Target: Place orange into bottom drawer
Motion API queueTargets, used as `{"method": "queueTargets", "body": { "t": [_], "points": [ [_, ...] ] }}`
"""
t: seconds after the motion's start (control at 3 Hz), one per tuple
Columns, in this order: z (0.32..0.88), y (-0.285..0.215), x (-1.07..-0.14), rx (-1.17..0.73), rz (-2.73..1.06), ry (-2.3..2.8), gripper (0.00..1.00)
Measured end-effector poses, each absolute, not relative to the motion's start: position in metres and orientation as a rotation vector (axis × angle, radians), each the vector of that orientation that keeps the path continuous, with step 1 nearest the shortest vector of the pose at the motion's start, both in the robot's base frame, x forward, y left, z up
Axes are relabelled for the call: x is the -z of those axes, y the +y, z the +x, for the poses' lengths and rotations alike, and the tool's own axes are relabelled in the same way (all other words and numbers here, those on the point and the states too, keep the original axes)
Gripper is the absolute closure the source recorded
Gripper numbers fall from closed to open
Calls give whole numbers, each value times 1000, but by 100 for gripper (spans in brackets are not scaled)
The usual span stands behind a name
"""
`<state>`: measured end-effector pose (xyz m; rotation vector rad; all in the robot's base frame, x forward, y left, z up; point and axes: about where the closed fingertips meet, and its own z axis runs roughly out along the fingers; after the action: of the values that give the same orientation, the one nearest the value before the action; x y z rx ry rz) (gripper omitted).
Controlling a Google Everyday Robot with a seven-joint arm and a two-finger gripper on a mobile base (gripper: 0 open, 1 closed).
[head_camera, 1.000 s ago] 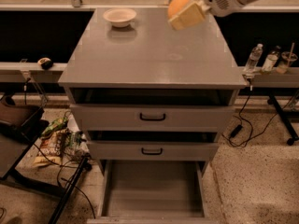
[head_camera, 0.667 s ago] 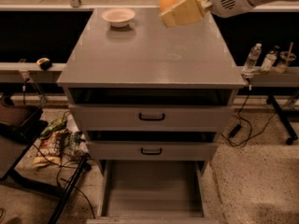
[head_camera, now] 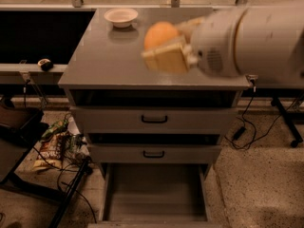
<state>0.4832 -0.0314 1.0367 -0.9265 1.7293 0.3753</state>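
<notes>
My gripper [head_camera: 167, 49] hangs above the grey cabinet top [head_camera: 104, 61], large and close to the camera, with its pale fingers [head_camera: 166, 60] shut on the orange [head_camera: 160, 34]. The orange is round, smooth and held between the fingers, well above the cabinet. The bottom drawer [head_camera: 154, 194] is pulled open below the two upper drawers; its flat grey floor shows and nothing lies in it. The gripper stands high above the drawer, over the cabinet's middle right.
A shallow cream bowl [head_camera: 121, 17] sits at the back left of the cabinet top. The two upper drawers [head_camera: 154, 120] with black handles are closed. Snack bags and cables [head_camera: 54, 144] lie on the floor to the left, and a cable [head_camera: 247, 132] to the right.
The gripper with the orange has moved from the back right of the cabinet top toward the front and the camera, and looms much larger now.
</notes>
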Motion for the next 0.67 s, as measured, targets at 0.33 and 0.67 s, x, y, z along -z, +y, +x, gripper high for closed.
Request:
{"method": "queueTargets", "body": {
  "t": [0.33, 0.67],
  "points": [
    [464, -80, -952, -433, -721, 1914, 100],
    [455, -119, -859, -406, -537, 2109, 100]
  ]
}}
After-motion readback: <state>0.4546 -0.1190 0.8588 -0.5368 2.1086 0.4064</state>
